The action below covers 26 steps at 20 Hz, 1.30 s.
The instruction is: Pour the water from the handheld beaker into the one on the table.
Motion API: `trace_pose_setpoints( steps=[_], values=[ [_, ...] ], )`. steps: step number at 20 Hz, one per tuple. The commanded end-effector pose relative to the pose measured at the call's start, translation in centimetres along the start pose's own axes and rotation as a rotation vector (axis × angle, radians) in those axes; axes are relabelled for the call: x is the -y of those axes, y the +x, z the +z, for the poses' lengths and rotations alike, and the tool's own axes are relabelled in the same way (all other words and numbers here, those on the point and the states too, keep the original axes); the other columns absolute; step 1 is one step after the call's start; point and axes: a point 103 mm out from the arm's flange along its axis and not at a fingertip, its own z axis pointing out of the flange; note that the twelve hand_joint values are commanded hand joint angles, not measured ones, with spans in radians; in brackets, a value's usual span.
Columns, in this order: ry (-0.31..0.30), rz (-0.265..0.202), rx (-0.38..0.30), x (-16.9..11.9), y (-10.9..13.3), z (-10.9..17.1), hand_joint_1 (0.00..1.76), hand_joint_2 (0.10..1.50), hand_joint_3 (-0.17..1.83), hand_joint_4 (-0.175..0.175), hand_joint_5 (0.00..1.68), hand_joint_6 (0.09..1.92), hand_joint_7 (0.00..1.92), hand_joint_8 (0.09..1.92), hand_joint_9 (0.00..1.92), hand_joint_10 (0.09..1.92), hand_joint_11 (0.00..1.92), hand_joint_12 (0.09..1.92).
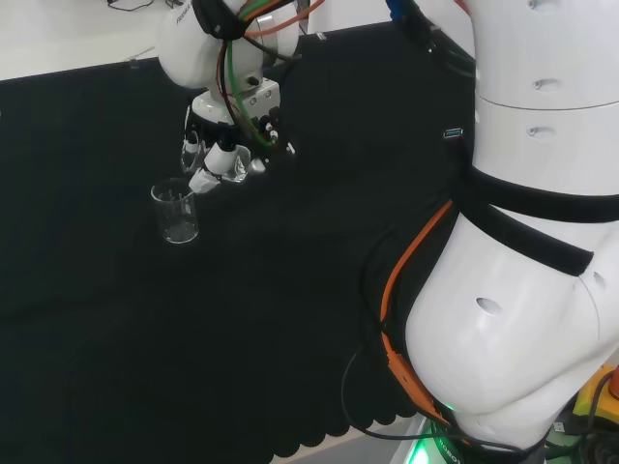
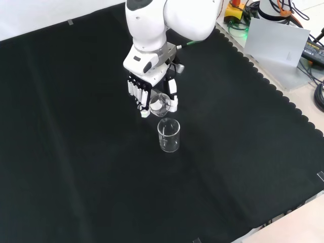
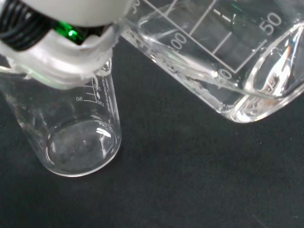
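Hand (image 2: 152,91) curled round tilted beaker (image 2: 159,103), mid-surface; table beaker (image 2: 168,135) looks empty, so pour's barely begun imo.

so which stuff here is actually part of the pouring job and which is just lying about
Part of the job:
- hand, fingers curled round the held beaker
- held beaker, tilted
- beaker on the cloth, upright

Lying about:
- grey sheet beyond the cloth's edge
- cables beside it
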Motion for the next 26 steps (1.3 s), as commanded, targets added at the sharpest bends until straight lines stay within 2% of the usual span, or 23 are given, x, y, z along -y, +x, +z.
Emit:
trace_pose_setpoints(
  steps=[1,9,26],
  values=[
    [0.020,-0.010,0.026,-0.1,0.2,-0.2,1.16,0.71,0.44,0.163,1.49,0.16,1.76,0.09,1.70,0.11,1.31,0.77],
    [0.060,-0.021,0.083,-0.3,0.8,-0.2,1.16,0.71,0.44,0.157,1.49,0.16,1.76,0.09,1.70,0.11,1.32,0.77],
    [0.093,-0.031,0.210,-0.8,1.6,-0.5,1.16,0.72,0.44,0.149,1.49,0.16,1.76,0.09,1.69,0.11,1.31,0.76]
  ],
)
